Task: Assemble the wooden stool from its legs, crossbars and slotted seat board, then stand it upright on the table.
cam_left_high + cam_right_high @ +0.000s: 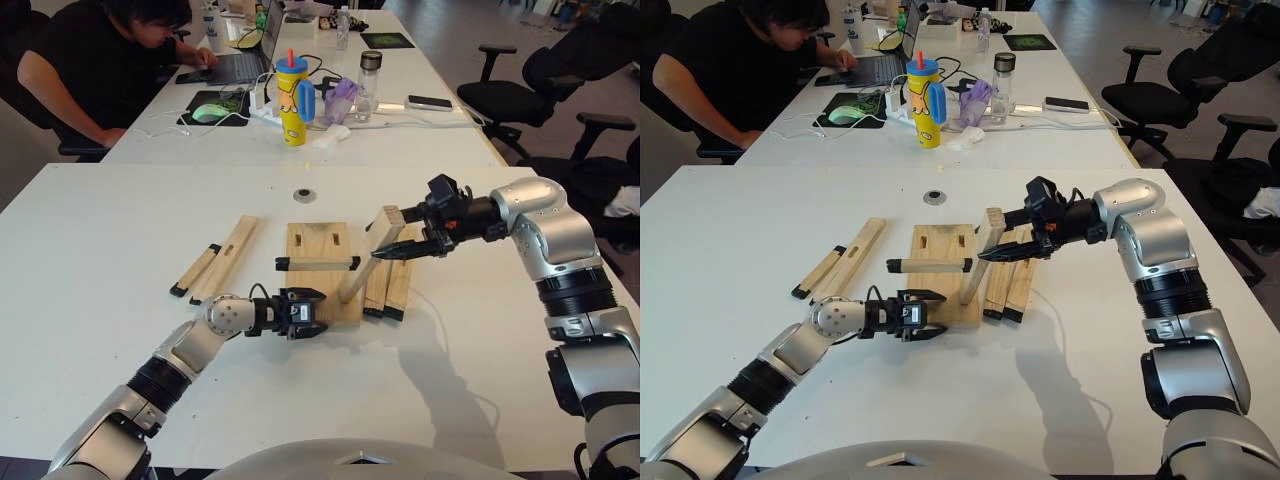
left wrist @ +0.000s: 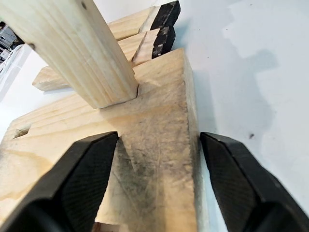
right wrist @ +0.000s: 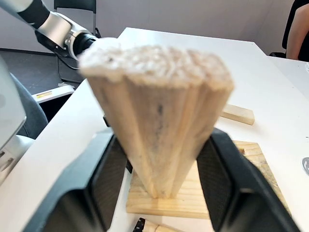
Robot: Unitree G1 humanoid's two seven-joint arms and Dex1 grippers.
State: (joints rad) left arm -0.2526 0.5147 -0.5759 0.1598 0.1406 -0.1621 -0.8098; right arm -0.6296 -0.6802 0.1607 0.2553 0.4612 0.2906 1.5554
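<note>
The wooden parts looked light, stiff and dry, so the seat board (image 1: 300, 245), lying flat on the surface (image 1: 120, 330), would probably slide unless it was steadied at an edge. The left pincer (image 1: 308, 314) had its fingers (image 2: 77, 183) apart across the board's near corner, one over the top face and the other just beside the side edge, not clearly clamping. Further right, the right pincer (image 1: 425, 235) was clamped on the upper end of a leg (image 1: 368, 262), which leaned tilted with its lower end at the board; a good hold, I think, for pressing it in.
</note>
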